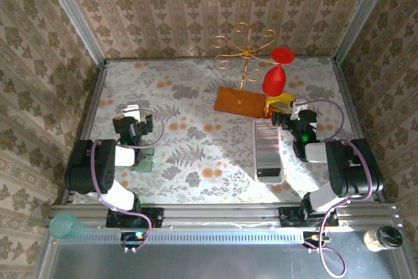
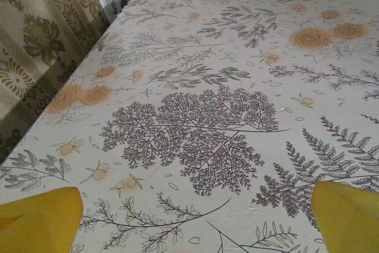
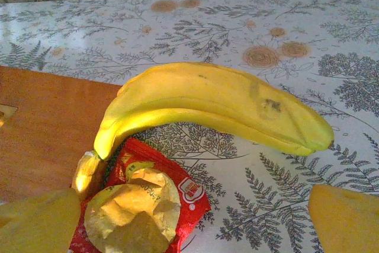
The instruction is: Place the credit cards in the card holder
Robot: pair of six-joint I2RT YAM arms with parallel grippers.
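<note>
Flowery cloth covers the table (image 1: 196, 96), w/ patterned walls round it. Left gripper (image 2: 192, 229) hangs wide open w/ nothing in it, over bare cloth near the left edge. Card holder (image 1: 145, 160) lies flat just beside that arm, prob. so it's easy to reach. Right gripper (image 3: 192, 229) is wide open & empty too, by the banana (image 3: 213, 105) & a red wrapper (image 3: 189, 197) near the right edge. Credit cards (image 1: 266, 136) seem to stand in the white tray (image 1: 269, 176), prob. so fingers can pinch an edge, but it's too small to be sure. No card is picked up yet.
</note>
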